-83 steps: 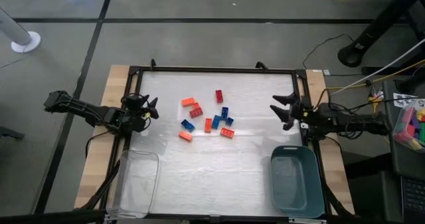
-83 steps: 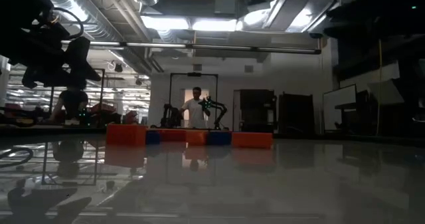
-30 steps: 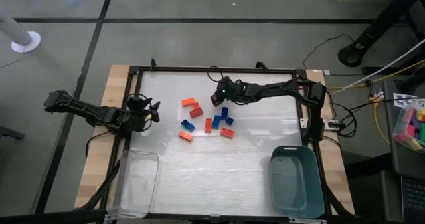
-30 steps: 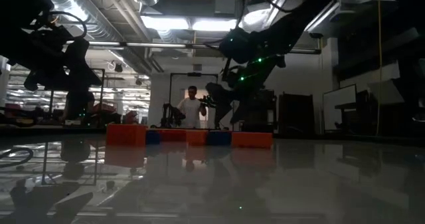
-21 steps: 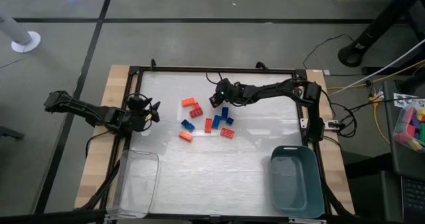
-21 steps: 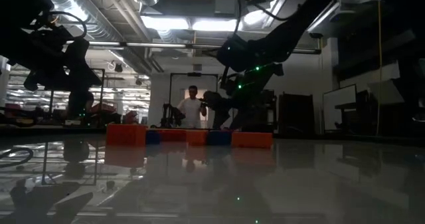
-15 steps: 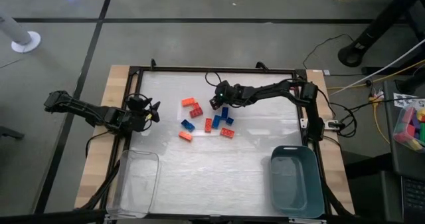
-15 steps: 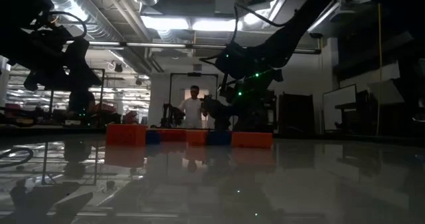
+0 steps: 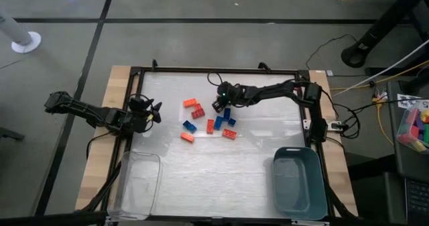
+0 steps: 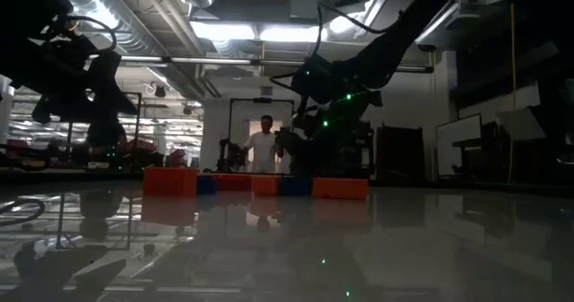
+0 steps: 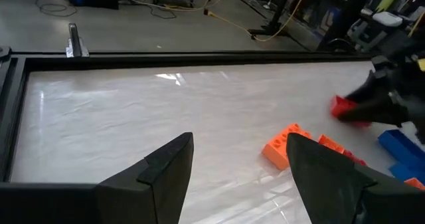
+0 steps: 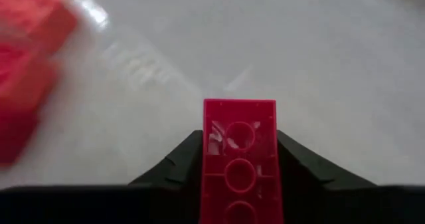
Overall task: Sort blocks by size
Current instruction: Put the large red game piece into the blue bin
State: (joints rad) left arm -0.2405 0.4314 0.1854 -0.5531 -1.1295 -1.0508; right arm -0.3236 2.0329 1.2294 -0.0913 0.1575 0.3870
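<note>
The blocks lie in a loose cluster at mid-table: orange (image 9: 190, 102), red (image 9: 197, 112), blue (image 9: 189, 126) and several more around (image 9: 226, 122). My right gripper (image 9: 218, 105) reaches in from the table's right, at the cluster's far edge. It is shut on a long red block (image 12: 239, 157), which also shows in the left wrist view (image 11: 345, 108). My left gripper (image 9: 153, 112) waits at the table's left edge, open, with nothing between its fingers (image 11: 166, 167). In the low view the blocks form a row (image 10: 256, 185), with the right arm (image 10: 327, 87) above them. My right gripper pinches the red block by its two long sides (image 12: 208, 154) between its two fingers (image 12: 178, 163). The block lies along the fingers and its free end (image 12: 239, 108) sticks out past their tips. The fingers slant down from the table's right. I cannot tell whether the block is clear of the table.
A clear tray (image 9: 137, 184) stands at the near left and a blue-grey bin (image 9: 299, 189) at the near right. A black frame (image 9: 214, 70) rims the table. A pile of coloured bricks (image 9: 415, 125) lies off the table on the right. A person (image 10: 265, 148) stands in the room behind.
My right gripper has come down toward the table and moved well leftward across the table to the block cluster. The red block has left the spot where it lay and is now between the fingers.
</note>
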